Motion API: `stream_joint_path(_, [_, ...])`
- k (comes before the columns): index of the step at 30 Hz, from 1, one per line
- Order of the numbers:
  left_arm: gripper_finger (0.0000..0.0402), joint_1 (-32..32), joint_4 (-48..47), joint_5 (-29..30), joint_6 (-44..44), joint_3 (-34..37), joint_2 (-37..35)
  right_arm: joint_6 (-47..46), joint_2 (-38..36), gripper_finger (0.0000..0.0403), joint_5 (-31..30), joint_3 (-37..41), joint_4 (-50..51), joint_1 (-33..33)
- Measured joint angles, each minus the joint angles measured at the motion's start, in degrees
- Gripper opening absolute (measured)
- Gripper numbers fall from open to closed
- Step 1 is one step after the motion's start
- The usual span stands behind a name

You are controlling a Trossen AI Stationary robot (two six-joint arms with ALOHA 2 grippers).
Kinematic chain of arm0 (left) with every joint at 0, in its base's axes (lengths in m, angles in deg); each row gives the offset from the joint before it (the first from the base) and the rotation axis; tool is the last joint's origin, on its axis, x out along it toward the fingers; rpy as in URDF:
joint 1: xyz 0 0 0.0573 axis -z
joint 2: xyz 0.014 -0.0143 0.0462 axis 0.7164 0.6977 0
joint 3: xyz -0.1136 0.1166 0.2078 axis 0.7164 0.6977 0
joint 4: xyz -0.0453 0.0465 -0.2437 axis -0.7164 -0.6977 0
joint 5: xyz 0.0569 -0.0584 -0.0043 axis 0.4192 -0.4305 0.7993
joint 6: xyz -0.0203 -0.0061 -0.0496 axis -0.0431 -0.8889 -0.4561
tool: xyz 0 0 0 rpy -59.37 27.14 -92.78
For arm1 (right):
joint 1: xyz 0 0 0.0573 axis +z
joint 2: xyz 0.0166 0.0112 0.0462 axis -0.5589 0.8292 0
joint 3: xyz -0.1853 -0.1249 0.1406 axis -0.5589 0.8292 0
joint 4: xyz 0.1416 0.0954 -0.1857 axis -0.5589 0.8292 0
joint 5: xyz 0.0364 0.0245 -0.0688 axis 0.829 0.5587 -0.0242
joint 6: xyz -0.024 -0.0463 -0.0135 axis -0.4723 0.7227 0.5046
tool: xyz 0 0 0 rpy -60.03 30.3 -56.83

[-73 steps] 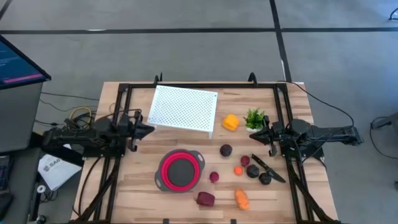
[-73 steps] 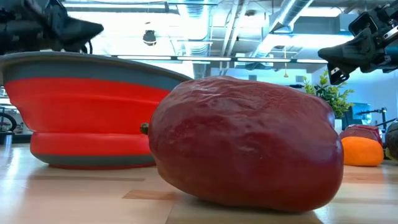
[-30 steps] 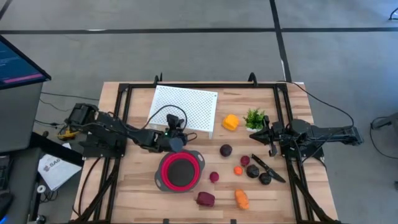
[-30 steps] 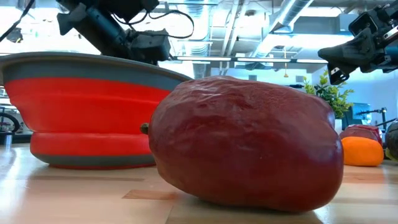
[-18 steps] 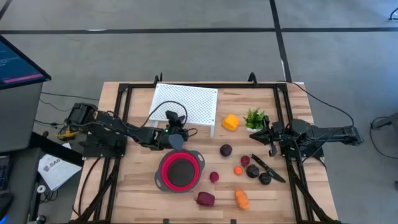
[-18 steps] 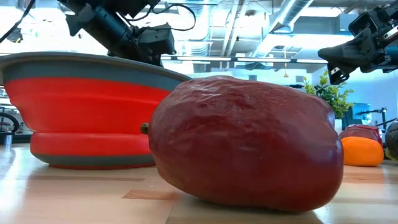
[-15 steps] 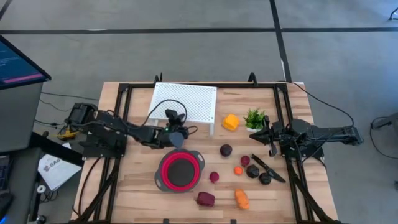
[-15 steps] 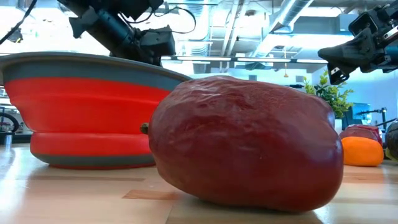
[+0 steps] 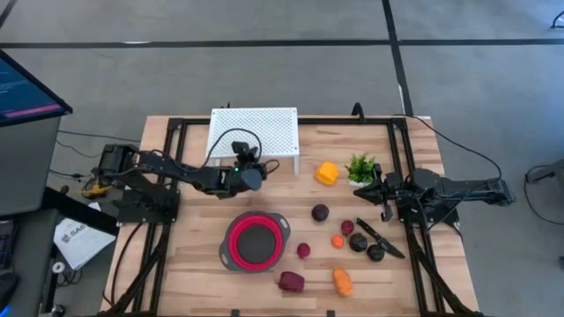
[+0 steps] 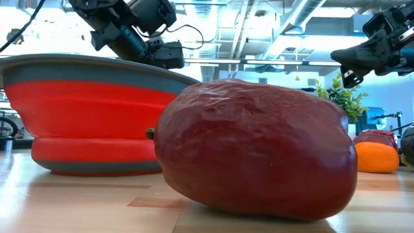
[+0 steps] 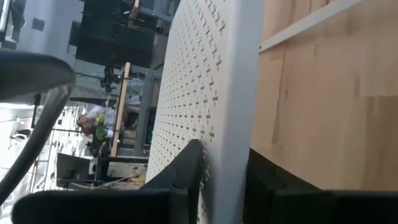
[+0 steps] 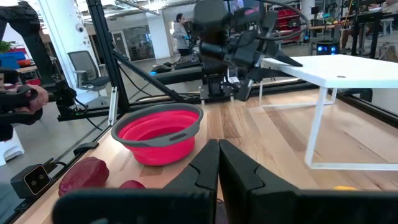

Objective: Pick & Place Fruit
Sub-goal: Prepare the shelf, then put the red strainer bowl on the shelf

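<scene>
While the left gripper pinches the front edge of the white perforated stand at upper centre, the right gripper waits mid-right, fingers seemingly pressed together. Fruit lies scattered lower right, beside the red bowl, with 1 maroon piece filling the low view.

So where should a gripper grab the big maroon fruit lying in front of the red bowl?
The maroon fruit lies on its side, longer than tall, right of the red bowl. Likely best from straight above, fingers closing across its narrow middle.
</scene>
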Motion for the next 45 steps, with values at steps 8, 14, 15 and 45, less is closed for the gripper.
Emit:
stream_joint_path(8, [0.0065,-4.3,11.9,-4.2,9.7,4.0,-0.1,0.0,0.0,0.0006,0.0,0.0,0.0,0.0])
stream_joint_path(14, [0.0075,-5.1,17.8,-6.2,10.9,6.7,-0.1,0.0,0.0,0.0006,0.0,0.0,0.0,0.0])
stream_joint_path(15, [0.008,-5.1,18.2,-6.3,10.8,6.8,0.0,0.0,0.0,0.0006,0.0,0.0,0.0,0.0])
stream_joint_path(45, [0.0286,-4.4,8.3,-30.7,-2.5,6.9,-13.9,0.0,0.0,0.0006,0.0,0.0,0.0,0.0])
